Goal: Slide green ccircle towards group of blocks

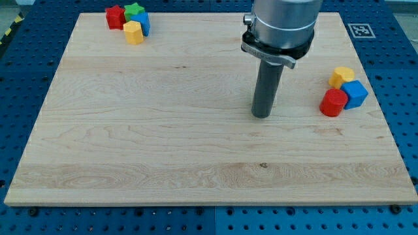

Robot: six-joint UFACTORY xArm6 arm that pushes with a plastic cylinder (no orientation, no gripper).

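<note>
My tip [262, 116] rests on the wooden board [163, 143], right of its middle. A group at the view's top left holds a red block [115, 17], a green block [134, 10] that looks star-like, a blue block [144, 23] and a yellow block [133, 32], all touching. A second group at the view's right holds a yellow block [341, 76], a blue block [355, 93] and a red cylinder-like block [334, 102]. My tip is about a hundred pixels left of that red block and touches no block. No separate green circle shows; the rod may hide something behind it.
The board lies on a blue perforated table [398, 78]. A black-and-white marker tag [360, 30] sits just off the board's top right corner. The arm's grey body [282, 26] hangs over the board's top right part.
</note>
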